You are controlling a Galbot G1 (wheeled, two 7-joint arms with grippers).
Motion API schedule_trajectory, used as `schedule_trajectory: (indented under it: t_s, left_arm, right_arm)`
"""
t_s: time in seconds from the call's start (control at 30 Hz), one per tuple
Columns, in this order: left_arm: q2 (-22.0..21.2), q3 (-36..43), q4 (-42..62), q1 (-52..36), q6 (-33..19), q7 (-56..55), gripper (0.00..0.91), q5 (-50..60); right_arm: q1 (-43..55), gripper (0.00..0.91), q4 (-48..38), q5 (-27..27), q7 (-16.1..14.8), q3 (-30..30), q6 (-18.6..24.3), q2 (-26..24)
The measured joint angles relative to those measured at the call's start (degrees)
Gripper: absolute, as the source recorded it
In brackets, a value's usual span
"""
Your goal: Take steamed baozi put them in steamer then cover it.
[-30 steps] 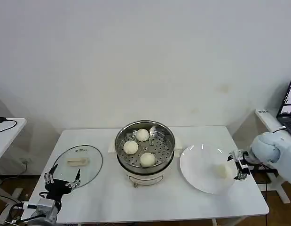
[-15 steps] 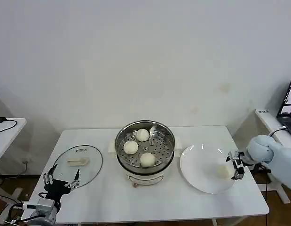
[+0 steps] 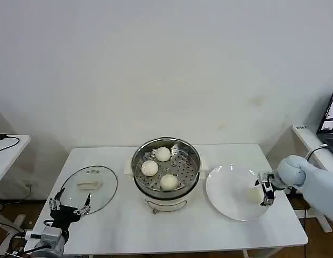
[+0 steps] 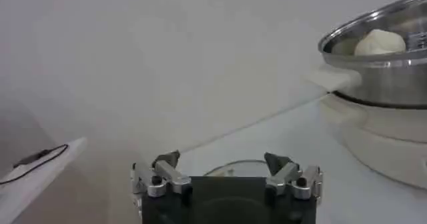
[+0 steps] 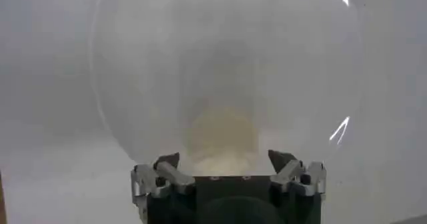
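From the head view, three steamed baozi [image 3: 162, 154] sit on the perforated tray of the steamer [image 3: 166, 167] mid-table [image 3: 171, 228]. A fourth bun [image 3: 254, 193] lies on the white plate [image 3: 225, 188], with the right pincer [image 3: 266, 189] spread around it. The glass lid [image 3: 91, 188] lies flat, and the left pincer [image 3: 69, 205] is parked beside it.

Left wrist view: left pincer [image 4: 225, 169] spread, holding nothing.

Right wrist view: the bun [image 5: 221, 137] sits between the spread tips.
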Motion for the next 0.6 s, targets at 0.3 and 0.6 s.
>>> schedule_trajectory:
  t_s: [0.3,0.6]
  left_arm:
    - [-0.2,0.0,0.0,0.1,0.0,0.0,0.907,0.0]
    - [-0.2,-0.2,-0.2,0.3,0.0,0.0,0.907,0.0]
  right_arm:
    - [0.2,0.645,-1.1,0.0,0.2,0.0,0.0,0.9]
    - [0.9,0.574,-0.7,0.6,0.2,-0.6,-0.4,0.7]
